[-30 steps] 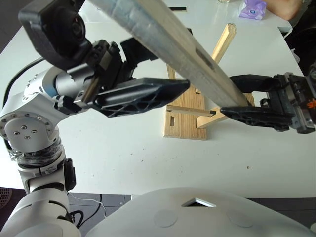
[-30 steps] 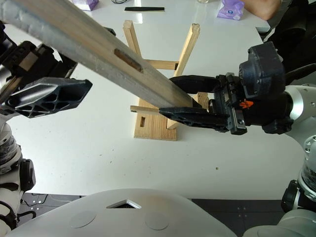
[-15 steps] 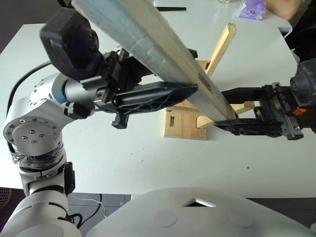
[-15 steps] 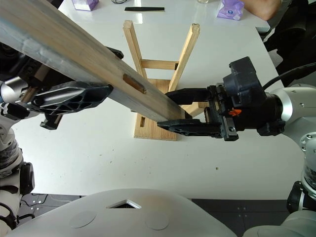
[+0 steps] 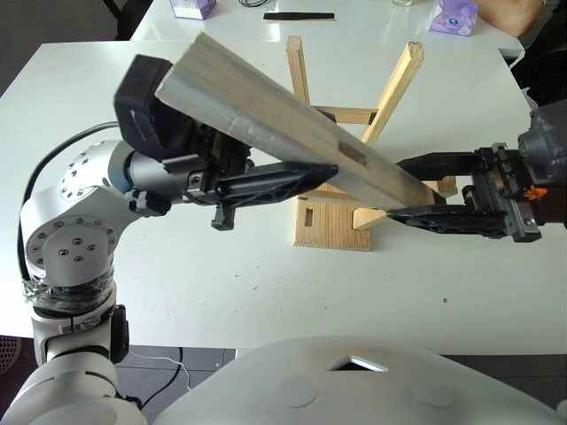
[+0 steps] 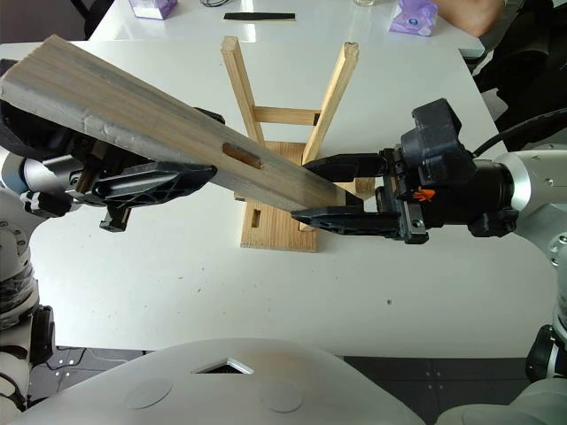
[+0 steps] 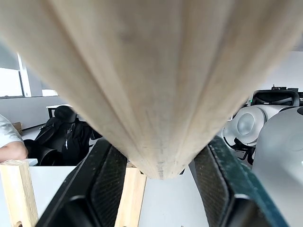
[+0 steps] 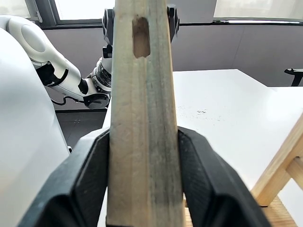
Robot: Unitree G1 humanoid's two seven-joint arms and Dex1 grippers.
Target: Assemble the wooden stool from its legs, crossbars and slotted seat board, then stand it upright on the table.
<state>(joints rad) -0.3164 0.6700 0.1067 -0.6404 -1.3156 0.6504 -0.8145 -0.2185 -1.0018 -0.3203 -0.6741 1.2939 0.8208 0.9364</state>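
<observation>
A long wooden leg (image 5: 266, 124) with a slot (image 5: 354, 152) in its side hangs slanted above the table, held at its middle and lower end. My left gripper (image 5: 323, 161) is shut on its middle, and the wood sits between both fingers (image 7: 109, 184) in the left wrist view. My right gripper (image 5: 412, 190) is shut on the lower end, its fingers (image 8: 85, 175) pressed to both sides. Beneath lies the slotted seat board (image 5: 323, 232), flat on the table. Three legs (image 5: 297, 66) (image 5: 399, 75) rise from it, two of them joined by a crossbar (image 5: 350, 115).
Two purple tissue packs (image 5: 454, 16) (image 5: 193, 7) and a black strip (image 5: 299, 16) lie at the table's far edge. The white table (image 5: 221, 266) has free room at the front and left of the seat board.
The long leg has tilted down and come lower over the table. My left gripper has come down and shut on it. My right gripper has kept hold of the lower end.
</observation>
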